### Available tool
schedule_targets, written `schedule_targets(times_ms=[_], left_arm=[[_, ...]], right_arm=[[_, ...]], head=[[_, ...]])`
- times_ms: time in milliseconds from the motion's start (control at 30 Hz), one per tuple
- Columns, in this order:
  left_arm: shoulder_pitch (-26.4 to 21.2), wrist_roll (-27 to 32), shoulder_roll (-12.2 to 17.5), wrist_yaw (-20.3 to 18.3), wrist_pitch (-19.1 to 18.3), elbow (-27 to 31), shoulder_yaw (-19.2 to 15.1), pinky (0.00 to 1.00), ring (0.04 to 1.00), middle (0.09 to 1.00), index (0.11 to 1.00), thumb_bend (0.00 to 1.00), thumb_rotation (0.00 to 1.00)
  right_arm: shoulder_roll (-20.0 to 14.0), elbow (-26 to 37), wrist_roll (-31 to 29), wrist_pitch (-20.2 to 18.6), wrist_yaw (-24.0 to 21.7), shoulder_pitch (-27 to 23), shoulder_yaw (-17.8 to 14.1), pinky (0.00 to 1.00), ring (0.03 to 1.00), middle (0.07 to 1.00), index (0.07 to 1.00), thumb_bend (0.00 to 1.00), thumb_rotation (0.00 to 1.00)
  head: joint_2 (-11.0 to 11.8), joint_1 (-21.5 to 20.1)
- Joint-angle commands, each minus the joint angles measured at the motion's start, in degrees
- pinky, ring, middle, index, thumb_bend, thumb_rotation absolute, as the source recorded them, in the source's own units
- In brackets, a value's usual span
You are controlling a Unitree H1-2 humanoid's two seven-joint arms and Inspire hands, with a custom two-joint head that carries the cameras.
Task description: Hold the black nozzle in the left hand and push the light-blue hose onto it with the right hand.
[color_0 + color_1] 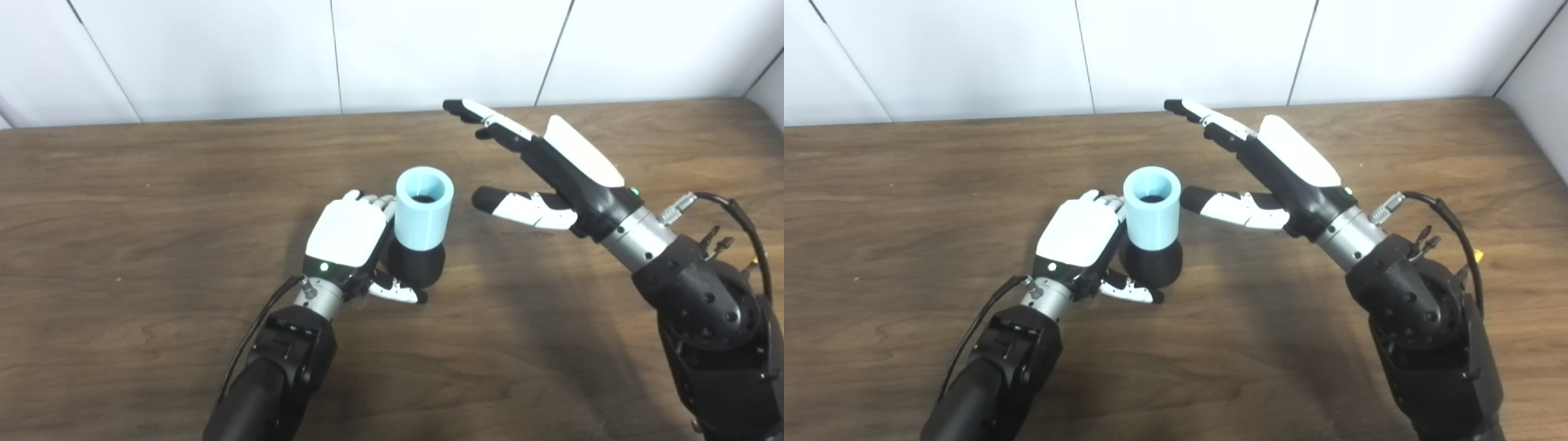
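Light-blue hose sits seated on the black nozzle, near the table's middle.
Left hand wraps the nozzle, thumb curled under its near side; right hand hangs spread and empty just right of the hose. The push looks done; any final press needs the palm over the hose's top. Bare wooden table around, nothing blocking.

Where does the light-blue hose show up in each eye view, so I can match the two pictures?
Left eye view: light-blue hose just right of centre, upright on the black nozzle.
Right eye view: the hose sits just left of centre.
Shared landmark: the left hand, pressed against the hose's left side in both.
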State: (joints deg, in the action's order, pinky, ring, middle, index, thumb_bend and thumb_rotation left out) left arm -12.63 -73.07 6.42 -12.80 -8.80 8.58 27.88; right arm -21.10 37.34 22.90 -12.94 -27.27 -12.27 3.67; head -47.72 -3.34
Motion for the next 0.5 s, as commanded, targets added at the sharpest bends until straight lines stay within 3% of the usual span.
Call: schedule_targets(times_ms=[0, 367, 467], left_arm=[[-1.9, -1.1, -0.4, 0.6, -0.7, 1.6, -0.8, 0.95, 0.902, 0.955, 0.999, 1.0, 0.51], [-3.0, 2.4, 1.2, -7.0, -2.7, 6.8, -5.8, 1.0, 0.985, 1.0, 1.0, 1.0, 0.6], [-2.9, 6.7, 2.0, -5.6, -1.8, 8.0, -8.9, 1.0, 0.978, 0.999, 1.0, 1.0, 0.59]], right_arm=[[-0.8, 1.1, -0.2, 0.4, 1.1, -1.0, -0.4, 0.85, 0.915, 0.925, 0.925, 0.53, 1.0], [-1.2, 0.4, 0.7, -0.9, 0.7, -1.1, 0.0, 0.84, 0.914, 0.93, 0.928, 0.57, 1.0], [-0.8, -0.5, 0.6, -1.2, 1.0, -1.1, 0.0, 0.82, 0.907, 0.929, 0.925, 0.58, 1.0]], head=[[0.0, 0.0], [-0.1, 0.9], [-0.1, 1.0]])
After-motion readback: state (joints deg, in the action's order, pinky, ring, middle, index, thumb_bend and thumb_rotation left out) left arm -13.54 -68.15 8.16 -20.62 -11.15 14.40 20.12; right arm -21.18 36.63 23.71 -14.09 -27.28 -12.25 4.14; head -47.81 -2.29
